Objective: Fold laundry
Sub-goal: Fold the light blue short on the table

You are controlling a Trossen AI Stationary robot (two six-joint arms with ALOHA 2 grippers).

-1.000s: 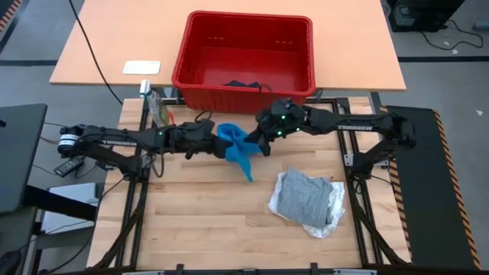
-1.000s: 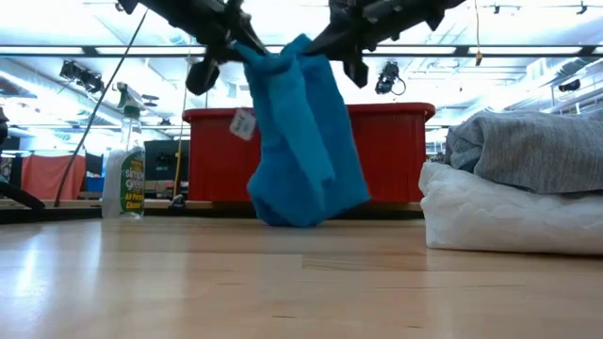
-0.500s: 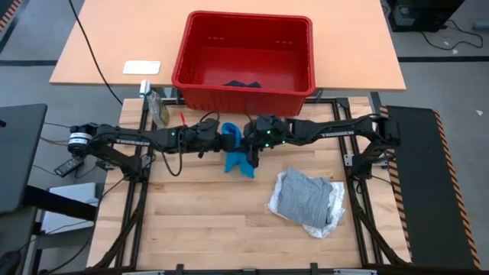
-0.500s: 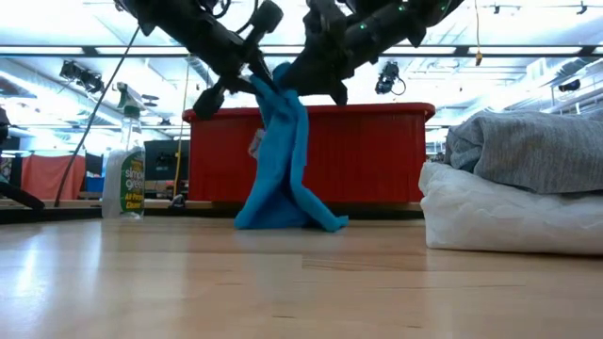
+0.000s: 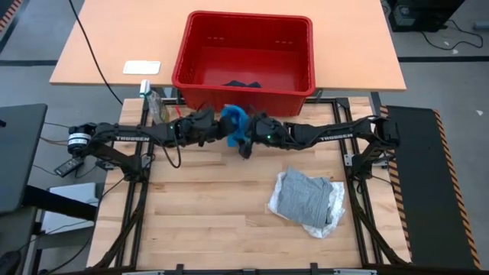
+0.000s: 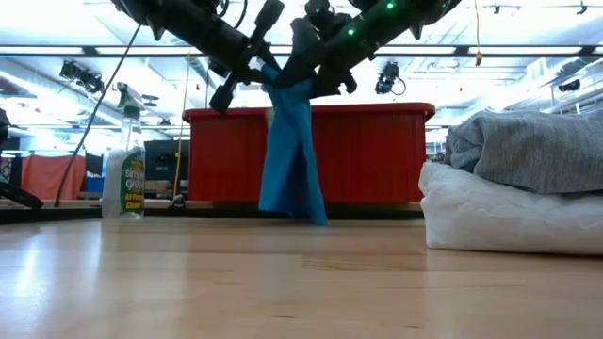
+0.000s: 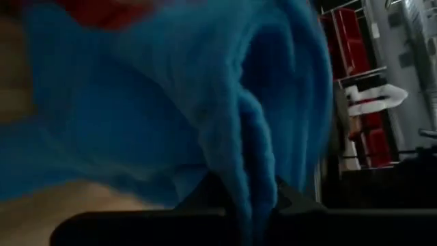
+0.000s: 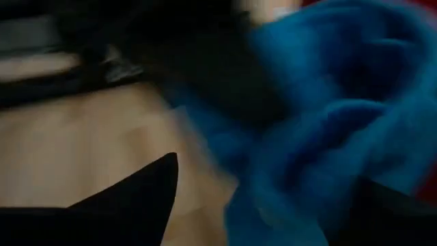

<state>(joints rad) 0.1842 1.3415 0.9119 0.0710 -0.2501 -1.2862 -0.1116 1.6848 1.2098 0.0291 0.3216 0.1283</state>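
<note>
High view showed the bright blue garment bunched between the two arms just in front of the red plastic basket, close to the middle of its near wall. The left gripper reached in from the basket's left-hand side and the right gripper from the right-hand side, their tips nearly meeting at the cloth. The left one was pinching a fold of the blue garment; the right one was open.

Low view had the blue garment hanging as a narrow, upright drape in front of the basket's wall, its lower end at or near the wooden table; whether it touched could not be told. The left gripper held its top edge.

Left wrist view was filled by blue cloth, with a ridge of it running down between the dark fingers. Right wrist view showed blue folds beside one dark finger.

A folded grey garment lay on the white garment, well in front of the basket and toward its right-hand corner. A dark navy garment sat inside the basket near its front wall. A spray bottle stood just off the basket's left front corner.
</note>
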